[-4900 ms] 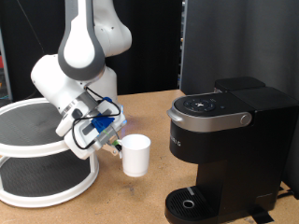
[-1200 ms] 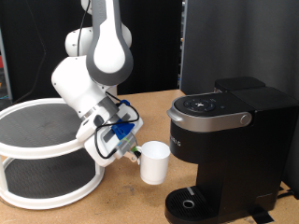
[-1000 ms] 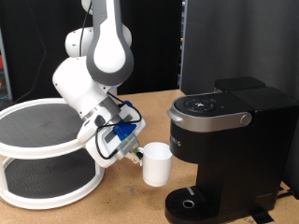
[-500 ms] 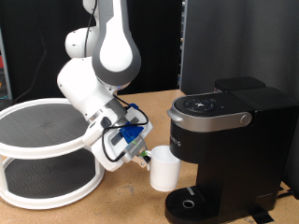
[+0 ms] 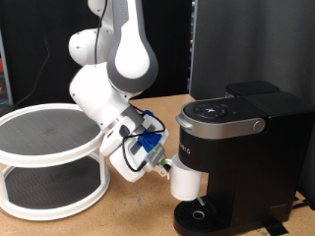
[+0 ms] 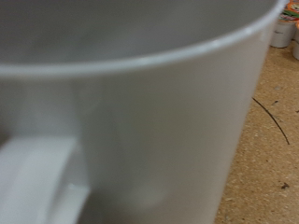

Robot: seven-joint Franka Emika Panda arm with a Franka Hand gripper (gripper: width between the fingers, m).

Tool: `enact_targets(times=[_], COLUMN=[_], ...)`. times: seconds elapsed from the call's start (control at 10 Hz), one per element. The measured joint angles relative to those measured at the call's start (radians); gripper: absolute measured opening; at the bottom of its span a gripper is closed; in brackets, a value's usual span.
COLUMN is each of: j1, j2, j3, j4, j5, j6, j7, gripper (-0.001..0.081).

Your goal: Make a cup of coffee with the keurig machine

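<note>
The white cup [image 5: 185, 180] hangs in the air just above the round drip base [image 5: 204, 214] of the black keurig machine [image 5: 241, 147], close to the machine's front. My gripper [image 5: 163, 168] is shut on the cup by its handle side, coming in from the exterior view's left. In the wrist view the cup [image 6: 140, 121] fills nearly the whole picture, with its handle [image 6: 37, 182] close to the camera. The machine's silver-grey lid handle [image 5: 258, 125] is down.
A white two-tier round stand [image 5: 44, 157] is at the exterior view's left. A tall black panel [image 5: 251, 44] stands behind the machine. The wooden table [image 5: 118, 211] carries everything. Small containers [image 6: 283, 33] show blurred in the wrist view.
My arm has carried the cup towards the exterior view's right and slightly down, from beside the stand to just over the machine's drip base.
</note>
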Motion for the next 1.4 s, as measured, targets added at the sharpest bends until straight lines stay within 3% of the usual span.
enact_targets(times=[0.5,1.4], j1=[0.001,0.001], j2=[0.020,0.165], j3=[0.040,0.050], j4=[-0.014,0.028], j5=[0.062,0.237], j6=[0.001,-0.026], j7=[-0.045,-0.176], gripper=[0.0063,0.0062])
